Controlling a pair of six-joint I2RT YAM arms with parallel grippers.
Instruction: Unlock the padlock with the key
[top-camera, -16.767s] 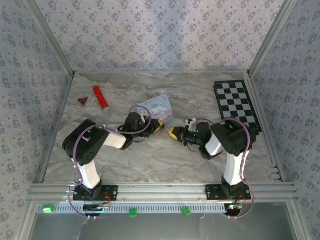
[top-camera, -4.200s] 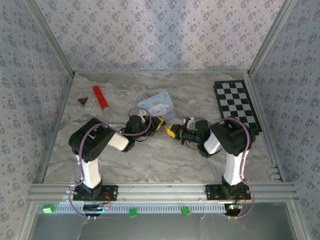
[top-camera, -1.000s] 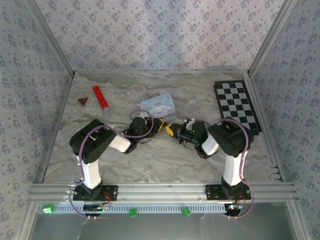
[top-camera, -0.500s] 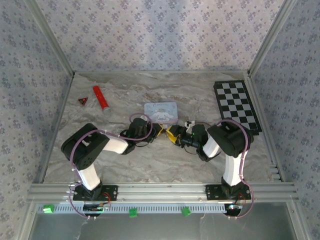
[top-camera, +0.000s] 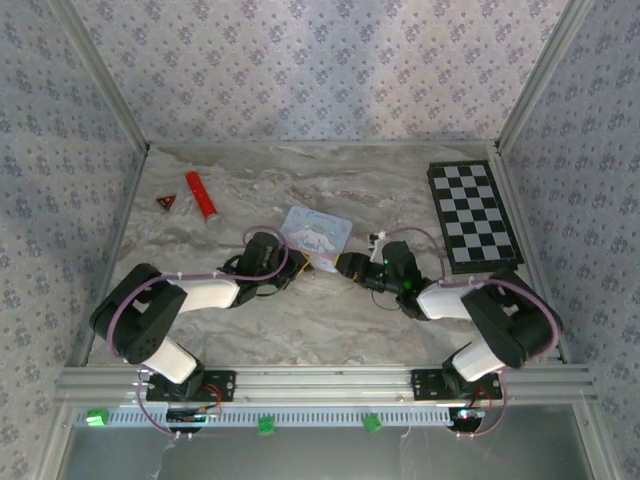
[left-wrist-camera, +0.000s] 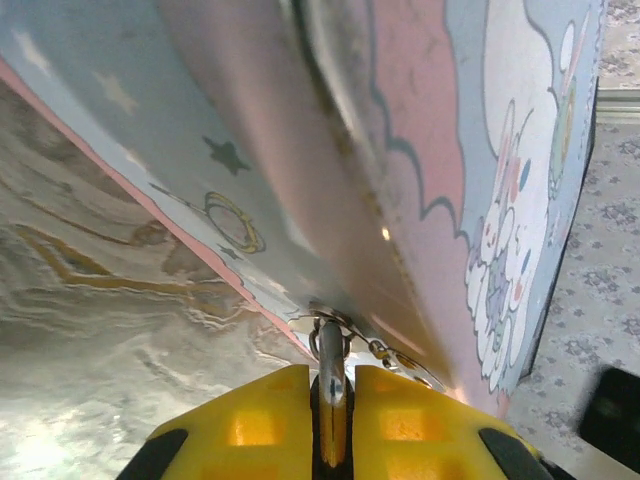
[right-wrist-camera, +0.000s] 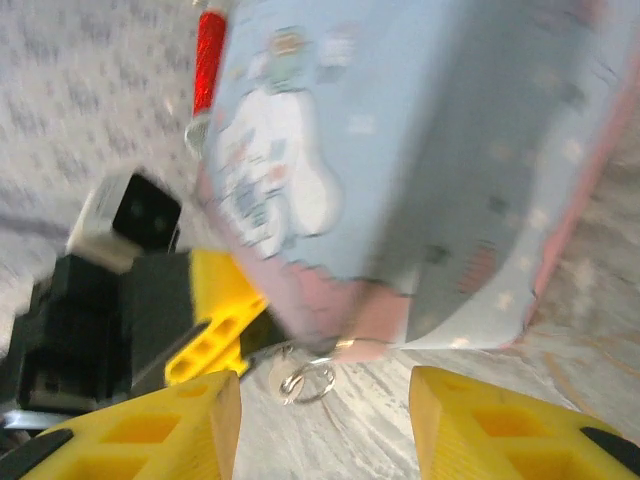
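My left gripper (left-wrist-camera: 332, 382) is shut on a thin silvery metal piece, the padlock (left-wrist-camera: 331, 350) seen edge-on, which hangs at the rim of the pale blue cartoon tin (left-wrist-camera: 420, 150). A small wire ring (left-wrist-camera: 398, 357) dangles beside it. In the right wrist view my right gripper (right-wrist-camera: 325, 400) stands open above the table, nothing between its yellow fingers (right-wrist-camera: 160, 425). The key (right-wrist-camera: 275, 372), a small blurred piece on its ring (right-wrist-camera: 310, 378), lies just ahead of them under the tin's corner (right-wrist-camera: 380, 330). From above, both grippers (top-camera: 320, 264) (top-camera: 347, 266) meet at the tin's near edge (top-camera: 316, 238).
A red cylinder (top-camera: 203, 196) and a small red triangle (top-camera: 165, 203) lie at the back left. A chessboard (top-camera: 474, 215) lies along the right wall. Patterned walls close in the marbled table (top-camera: 330, 330) on three sides.
My right gripper has opened and let go of the key. Both arms' elbows have swung outward and towards the near edge, and the tin has turned and shifted a little towards the left.
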